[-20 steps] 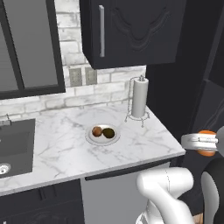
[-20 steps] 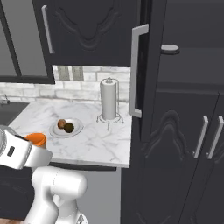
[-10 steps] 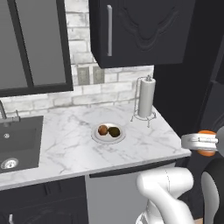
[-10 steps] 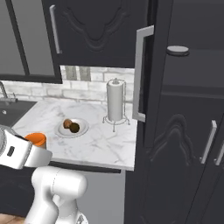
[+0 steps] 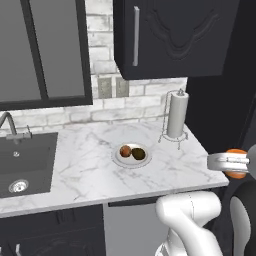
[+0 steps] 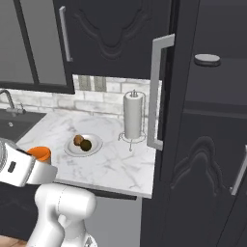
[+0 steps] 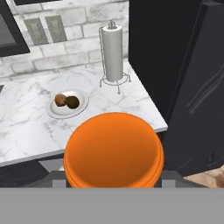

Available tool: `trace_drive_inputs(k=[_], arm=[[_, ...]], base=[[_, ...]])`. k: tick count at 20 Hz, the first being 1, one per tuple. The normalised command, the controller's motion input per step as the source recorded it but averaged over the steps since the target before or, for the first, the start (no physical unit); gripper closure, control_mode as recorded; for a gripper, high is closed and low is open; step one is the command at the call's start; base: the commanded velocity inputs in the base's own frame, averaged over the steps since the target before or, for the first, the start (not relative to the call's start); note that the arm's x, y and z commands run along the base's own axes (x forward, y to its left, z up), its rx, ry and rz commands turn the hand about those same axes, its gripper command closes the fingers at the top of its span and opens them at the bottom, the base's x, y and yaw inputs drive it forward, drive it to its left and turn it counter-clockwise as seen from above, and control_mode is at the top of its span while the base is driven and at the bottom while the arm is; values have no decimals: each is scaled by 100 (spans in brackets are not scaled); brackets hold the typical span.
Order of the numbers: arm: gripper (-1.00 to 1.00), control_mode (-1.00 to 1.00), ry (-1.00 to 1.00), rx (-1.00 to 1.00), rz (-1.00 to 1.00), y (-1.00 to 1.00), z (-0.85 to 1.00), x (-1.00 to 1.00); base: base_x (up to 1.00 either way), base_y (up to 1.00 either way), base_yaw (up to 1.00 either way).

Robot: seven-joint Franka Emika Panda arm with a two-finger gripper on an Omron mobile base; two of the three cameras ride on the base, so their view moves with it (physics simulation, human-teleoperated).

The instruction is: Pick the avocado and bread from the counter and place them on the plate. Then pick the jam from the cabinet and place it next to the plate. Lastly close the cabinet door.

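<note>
While the arm rises at the lower right of the left base view, the gripper [image 5: 234, 163] sits off the bench's [image 5: 90, 160] right front corner, pinching an orange-lidded jar [image 5: 236, 156], the jam. The plate [image 5: 132, 154] lies well to the gripper's left, carrying the bread [image 5: 125, 150] and avocado [image 5: 138, 153] side by side. A paper towel roll [image 5: 177, 114] stands beyond it.

In the right base view, the gripper [image 6: 30, 166] holds the jar [image 6: 39, 154] in front of the bench edge; the plate [image 6: 83, 144] lies beyond it. The cabinet door [image 6: 166, 120] stands open far to the right.

In the hand view, the jar's orange lid [image 7: 113, 148] sits directly ahead of the gripper; the plate [image 7: 68, 103] lies beyond it, to its left.
</note>
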Motion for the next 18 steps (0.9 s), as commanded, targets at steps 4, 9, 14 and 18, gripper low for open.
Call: trace_drive_inputs(k=[4,9,14,18], arm=[[100,100,0,0,0,0,0,0],[100,100,0,0,0,0,0,0],[100,100,0,0,0,0,0,0],[100,-100,-1,-7,1,36,-10,-4]], base=[[33,18,15],[5,14,11],[0,20,7],[0,0,0]])
